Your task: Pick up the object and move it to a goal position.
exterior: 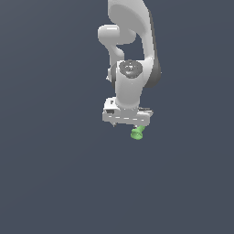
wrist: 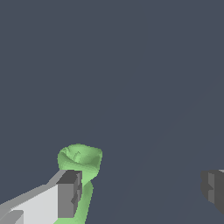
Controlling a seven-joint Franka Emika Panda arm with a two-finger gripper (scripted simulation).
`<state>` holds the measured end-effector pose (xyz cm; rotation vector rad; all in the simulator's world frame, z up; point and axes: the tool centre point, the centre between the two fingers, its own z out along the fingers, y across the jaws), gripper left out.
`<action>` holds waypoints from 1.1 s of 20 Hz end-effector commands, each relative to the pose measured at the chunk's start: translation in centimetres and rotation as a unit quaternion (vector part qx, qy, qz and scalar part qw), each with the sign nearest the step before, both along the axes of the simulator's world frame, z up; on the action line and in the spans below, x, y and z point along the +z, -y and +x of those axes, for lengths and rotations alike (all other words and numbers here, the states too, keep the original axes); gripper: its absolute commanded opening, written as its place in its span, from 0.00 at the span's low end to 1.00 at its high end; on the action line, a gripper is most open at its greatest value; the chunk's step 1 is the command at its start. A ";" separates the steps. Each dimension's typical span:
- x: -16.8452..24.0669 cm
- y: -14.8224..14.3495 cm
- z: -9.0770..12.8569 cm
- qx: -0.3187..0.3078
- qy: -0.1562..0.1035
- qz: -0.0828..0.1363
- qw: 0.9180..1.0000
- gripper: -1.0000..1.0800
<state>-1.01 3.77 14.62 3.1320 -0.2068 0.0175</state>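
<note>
The arm (exterior: 130,50) runs off the exterior view's top; the gripper body hides the spool's (exterior: 137,133) upper part and the fingers.

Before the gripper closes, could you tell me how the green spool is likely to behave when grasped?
The green spool looks rigid, probably holding shape. Its rounded, wider end suggests it could roll or slip if nudged. It sits beside one finger of the open gripper, so closing may push it sideways first.

The small bright green spool-like object (exterior: 137,133) lies just below the white two-fingered gripper (exterior: 130,126), toward the exterior view's right. In the wrist view it (wrist: 80,159) sits just beside one finger (wrist: 69,194), well apart from the other.
</note>
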 end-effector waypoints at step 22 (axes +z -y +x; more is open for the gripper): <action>-3.9 -8.1 -4.1 -0.131 -0.005 0.002 0.991 0.96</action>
